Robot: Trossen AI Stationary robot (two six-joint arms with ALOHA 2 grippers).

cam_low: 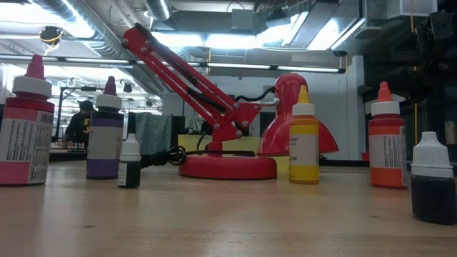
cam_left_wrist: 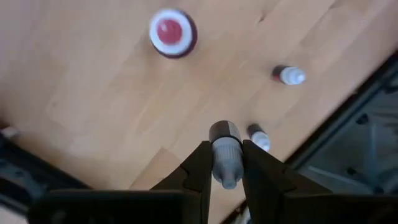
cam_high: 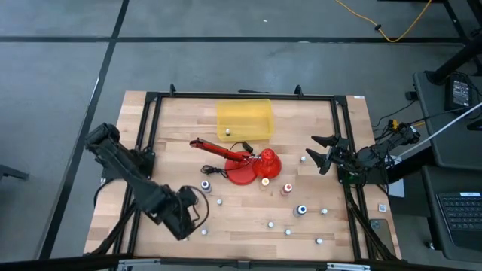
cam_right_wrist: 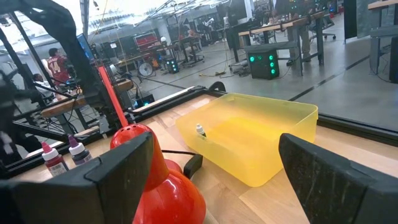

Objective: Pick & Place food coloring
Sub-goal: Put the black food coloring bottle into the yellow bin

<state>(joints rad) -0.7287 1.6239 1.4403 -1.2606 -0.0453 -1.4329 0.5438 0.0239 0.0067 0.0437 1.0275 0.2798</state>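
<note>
Left gripper [cam_left_wrist: 227, 163] near table's [cam_high: 181, 113] front-left corner, jaws clamped on one small grey-capped bottle [cam_left_wrist: 225, 152]. High view: roughly a dozen food coloring bottles [cam_high: 287, 188] scattered on front half, exact count unclear. One red lamp [cam_high: 252, 164] mid-table. One yellow bin [cam_high: 244, 119] at far edge, one bottle inside. Right gripper [cam_high: 324, 151] at right edge, jaws apart, empty.

In the low view the pink-red bottle [cam_low: 25, 128] is cut off by the left edge, the dark bottle [cam_low: 433, 178] by the right edge; labels are rendered illegible.
</note>
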